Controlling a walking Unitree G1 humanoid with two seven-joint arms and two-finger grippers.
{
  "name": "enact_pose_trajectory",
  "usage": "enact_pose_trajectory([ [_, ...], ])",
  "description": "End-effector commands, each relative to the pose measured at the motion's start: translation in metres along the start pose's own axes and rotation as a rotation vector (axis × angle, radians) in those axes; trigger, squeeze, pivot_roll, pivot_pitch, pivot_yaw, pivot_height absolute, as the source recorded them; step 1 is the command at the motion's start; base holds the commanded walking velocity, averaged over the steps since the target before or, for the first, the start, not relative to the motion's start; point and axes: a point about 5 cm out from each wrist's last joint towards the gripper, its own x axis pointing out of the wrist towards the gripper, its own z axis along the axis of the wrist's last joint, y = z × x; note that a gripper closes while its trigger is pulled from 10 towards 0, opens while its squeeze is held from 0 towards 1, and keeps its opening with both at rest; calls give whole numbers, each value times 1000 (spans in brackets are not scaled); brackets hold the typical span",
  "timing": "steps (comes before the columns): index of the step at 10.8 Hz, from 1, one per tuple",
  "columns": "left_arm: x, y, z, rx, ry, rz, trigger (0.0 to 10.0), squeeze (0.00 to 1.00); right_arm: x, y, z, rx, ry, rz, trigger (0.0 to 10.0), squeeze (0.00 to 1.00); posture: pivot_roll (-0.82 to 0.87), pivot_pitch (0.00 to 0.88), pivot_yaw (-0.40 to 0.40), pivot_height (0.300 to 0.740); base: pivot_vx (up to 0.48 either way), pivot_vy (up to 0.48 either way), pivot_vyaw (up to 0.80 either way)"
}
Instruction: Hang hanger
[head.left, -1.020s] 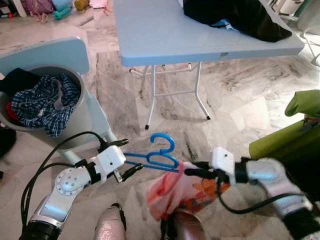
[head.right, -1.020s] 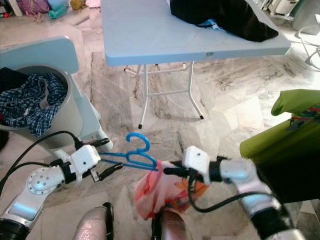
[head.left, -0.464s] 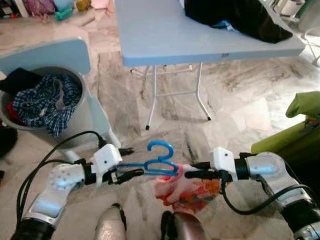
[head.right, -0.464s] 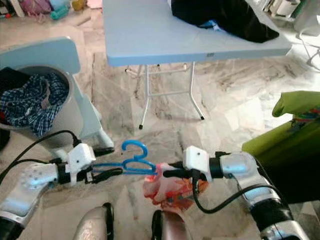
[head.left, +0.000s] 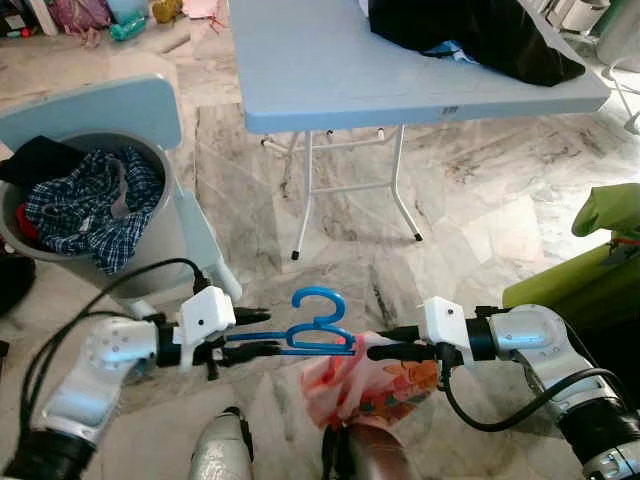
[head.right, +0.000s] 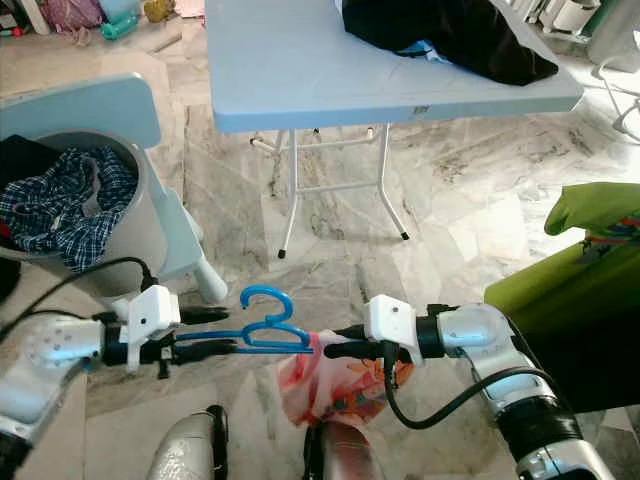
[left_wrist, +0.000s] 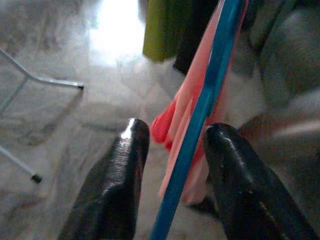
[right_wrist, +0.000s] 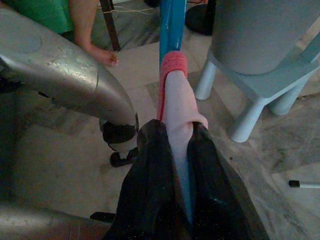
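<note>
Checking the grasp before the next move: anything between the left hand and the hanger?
Nothing visible. The hanger bar runs straight between the left hand fingers, which sit open around it. The right hand is shut on the hanger's other end together with the pink garment.

Right claw (right_wrist: 175, 150) pinching pink garment (right_wrist: 179, 107) on blue hanger (right_wrist: 172, 22)

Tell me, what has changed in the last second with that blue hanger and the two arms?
The blue hanger has levelled out from a slant. The left tool has drawn back toward the robot's left along its bar, fingers open around it. The pink garment hangs narrower. The right tool stays shut on the garment and hanger end. The table and the laundry bin are as before.
</note>
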Motion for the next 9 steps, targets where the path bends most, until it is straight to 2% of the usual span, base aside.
enact_pose_trajectory([
  [1,-2,-3,-9,16,73,-49,0,0,-1,2,-1,-8,-2,14,10000,0,23,171,-52,740,0,0,0],
  [2,-3,-1,-14,10,126,-50,10000,0,-1,1,-1,-9,-5,14,10000,0,21,171,-53,740,0,0,0],
  [3,-3,-1,-15,-21,128,-62,10000,0,-1,1,0,-11,-7,15,10000,0,22,171,-54,740,0,0,0],
  [4,0,2,-14,-15,118,-55,10000,1000,0,2,0,-13,-7,19,10000,0,21,172,-56,740,0,0,0],
  [6,5,7,-13,17,106,-38,10000,1000,-1,3,-1,-13,-5,22,10000,0,16,172,-58,740,0,0,0],
  [7,8,9,-9,6,78,-40,1412,0,-1,3,0,-15,-6,23,10000,0,16,172,-58,740,0,0,0],
  [8,10,9,-10,10,83,-53,0,0,0,3,0,-16,-8,23,10000,0,16,171,-57,740,0,0,0],
  [9,11,8,-11,5,87,-69,0,0,1,2,1,-18,-12,21,10000,0,15,171,-55,740,0,0,0],
])
